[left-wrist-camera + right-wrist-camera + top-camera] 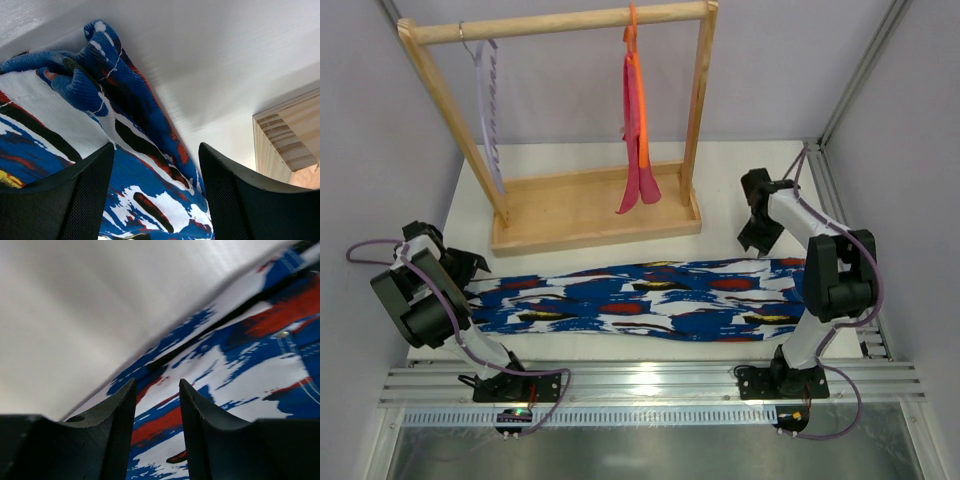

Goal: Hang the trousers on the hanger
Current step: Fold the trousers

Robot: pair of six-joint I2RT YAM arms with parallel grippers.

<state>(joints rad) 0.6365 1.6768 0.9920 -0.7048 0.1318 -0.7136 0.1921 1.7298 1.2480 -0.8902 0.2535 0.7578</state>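
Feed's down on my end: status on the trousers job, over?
Left gripper open over crumpled end of trousers; right gripper open, empty. Trousers flat on table, not hung. Hanger on rack rail, nothing blocking.

Looks down through the left gripper, black ribbed fingers parted wide and closed on nothing. Finds the trousers beneath, lying on the white table, rumpled into a fold at upper left. Catches a pale wooden base corner at right, apart from the cloth.
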